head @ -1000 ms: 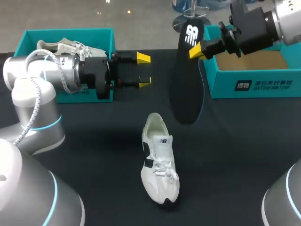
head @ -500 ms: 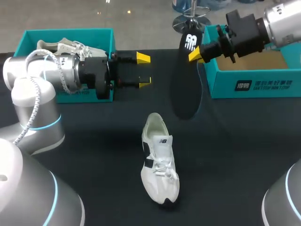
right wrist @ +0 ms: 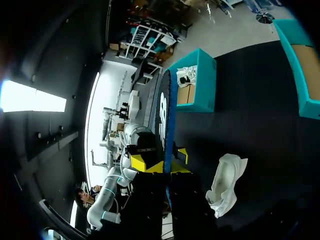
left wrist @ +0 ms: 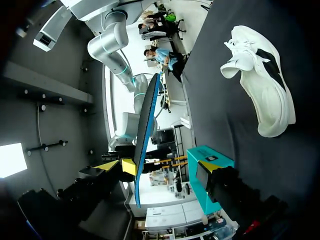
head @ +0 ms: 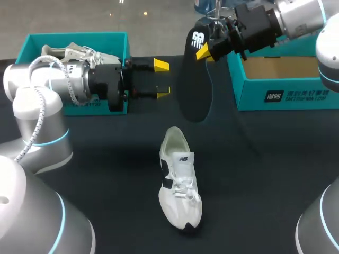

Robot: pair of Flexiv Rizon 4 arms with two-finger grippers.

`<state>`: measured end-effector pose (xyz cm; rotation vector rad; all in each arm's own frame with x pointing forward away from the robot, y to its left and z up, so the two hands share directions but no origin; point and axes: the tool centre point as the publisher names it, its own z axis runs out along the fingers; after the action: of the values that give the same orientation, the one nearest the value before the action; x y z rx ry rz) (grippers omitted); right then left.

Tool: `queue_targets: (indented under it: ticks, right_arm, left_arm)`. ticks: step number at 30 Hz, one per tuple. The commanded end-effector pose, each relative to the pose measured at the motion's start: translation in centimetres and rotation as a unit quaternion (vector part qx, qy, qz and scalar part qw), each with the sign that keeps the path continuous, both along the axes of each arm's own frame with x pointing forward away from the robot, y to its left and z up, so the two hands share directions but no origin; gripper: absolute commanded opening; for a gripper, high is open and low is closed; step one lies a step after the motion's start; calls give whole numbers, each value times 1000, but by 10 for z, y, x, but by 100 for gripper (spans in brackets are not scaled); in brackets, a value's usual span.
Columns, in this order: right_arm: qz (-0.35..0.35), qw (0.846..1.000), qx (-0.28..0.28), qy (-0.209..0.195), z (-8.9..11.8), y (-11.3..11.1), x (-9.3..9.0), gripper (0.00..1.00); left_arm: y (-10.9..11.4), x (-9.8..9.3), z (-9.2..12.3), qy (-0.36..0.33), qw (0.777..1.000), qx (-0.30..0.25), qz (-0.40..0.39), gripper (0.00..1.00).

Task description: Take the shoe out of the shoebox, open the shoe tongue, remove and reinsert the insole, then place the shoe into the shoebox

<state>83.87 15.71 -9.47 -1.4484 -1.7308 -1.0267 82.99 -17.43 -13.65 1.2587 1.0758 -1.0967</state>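
A black-clothed desk carries everything. At 10 o'clock stands a teal cardboard shoebox with a second pale shoe inside. The left claw hangs just beside it, released and empty. At the centre lies the white lace-up sneaker, its long axis running 12 to 6 and its toe toward 6. At its 12 o'clock the right claw is clenched on the long black insole, which hangs lengthwise with the logo end up. At 2 o'clock stands an open teal shoebox.

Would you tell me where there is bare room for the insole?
Bare cloth lies between the shoe and the right box, and left of the shoe. Beyond the shoe it is crowded: the open left gripper and the insole hanging from the right gripper.
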Motion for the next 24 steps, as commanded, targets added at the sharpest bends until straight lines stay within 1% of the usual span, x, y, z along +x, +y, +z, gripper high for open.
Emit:
queue_targets:
  ticks: [1,8,13,20,21,22,23,24]
  right_arm:
    - [34,999,-11,18,-2,20,18,0]
    - [46,999,-7,20,-9,35,27,0]
    - [53,998,5,19,-14,48,31,0]
    - [51,998,14,15,-16,51,33,0]
    - [51,998,14,15,-16,51,33,0]
    - [51,998,14,15,-16,51,33,0]
    - [51,998,14,15,-16,51,34,0]
    - [50,999,15,14,-16,51,33,0]
  left_arm:
    - [-1,0,-1,-1,1000,-1,1,100]
    - [-2,0,-1,-3,1000,-1,1,100]
    - [-2,0,3,-6,1000,-3,2,100]
    - [-3,-3,6,-8,1000,-5,-8,100]
    - [-3,-3,7,-7,1000,-6,-9,78]
    - [-3,-4,7,-4,1000,-8,-9,24]
    - [-3,-4,7,-2,1000,-9,-11,0]
    - [-3,-4,7,-1,1000,-10,-11,0]
